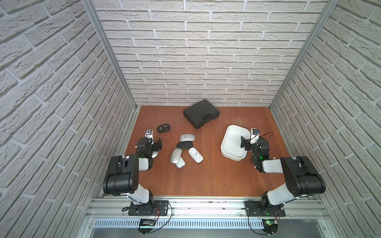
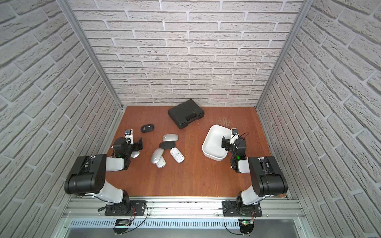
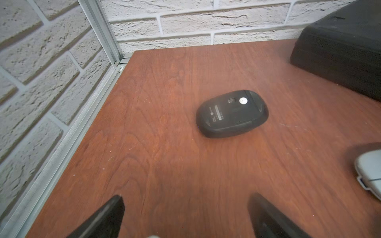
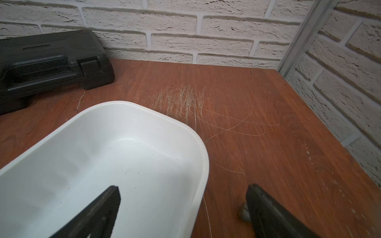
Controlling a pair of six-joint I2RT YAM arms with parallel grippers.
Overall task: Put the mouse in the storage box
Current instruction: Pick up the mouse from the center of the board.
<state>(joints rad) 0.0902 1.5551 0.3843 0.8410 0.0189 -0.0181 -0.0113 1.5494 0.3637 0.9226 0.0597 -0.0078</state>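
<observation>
Several mice lie on the wooden table. A black mouse (image 1: 163, 128) (image 2: 147, 128) (image 3: 232, 113) rests upside down at the back left, a short way ahead of my left gripper (image 1: 158, 144) (image 3: 187, 197), which is open and holds nothing. A cluster of silver, white and black mice (image 1: 185, 150) (image 2: 168, 151) lies in the middle. The white storage box (image 1: 233, 140) (image 2: 214, 142) (image 4: 127, 107) stands at the right with nothing in it. My right gripper (image 1: 244, 142) (image 4: 183, 187) is open and straddles the box's right rim, with nothing between its fingers.
A black hard-shell case (image 1: 201, 113) (image 2: 185, 113) (image 4: 47, 61) lies shut at the back centre by the brick wall. Brick walls with metal rails close the table on three sides. One more pale mouse (image 1: 154, 154) lies partly under my left arm.
</observation>
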